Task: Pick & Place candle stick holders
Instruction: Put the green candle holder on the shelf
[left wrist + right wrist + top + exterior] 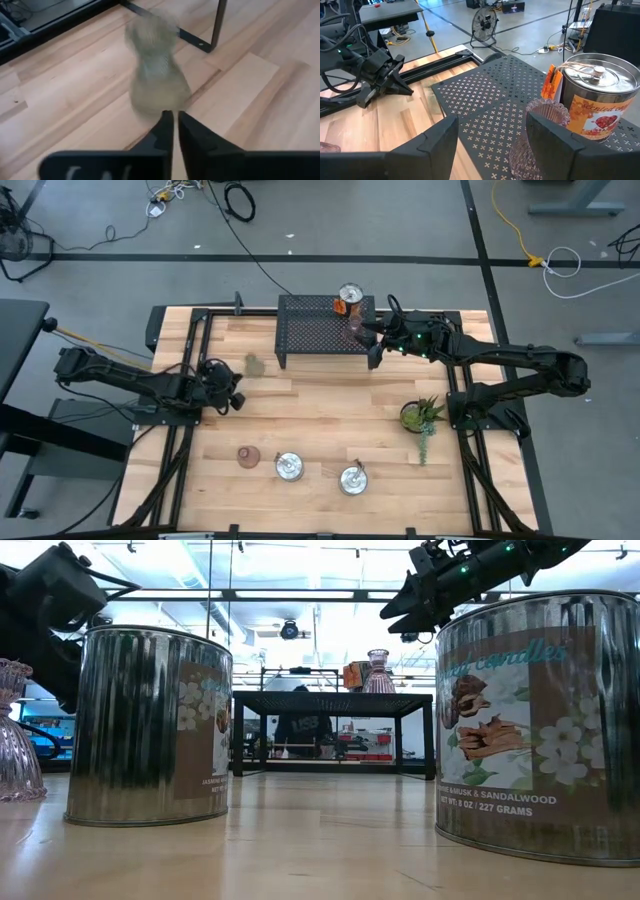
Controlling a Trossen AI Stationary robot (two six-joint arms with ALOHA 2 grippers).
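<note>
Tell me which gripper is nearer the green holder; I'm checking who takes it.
Left. The left gripper sits just short of the green holder, fingers shut. The right gripper is over the rack, beside a pink holder.

Pink holder on rack (356,326): translucent, ribbed, upright on the black perforated rack (310,330), just beside the orange-labelled tin (349,299).
Green holder (256,364): pale, translucent (blurred in the left wrist view), standing on the table (320,415) near the rack's left end.
Pink holder at front (247,456): upright, left of two silvery tins (290,468).
</note>
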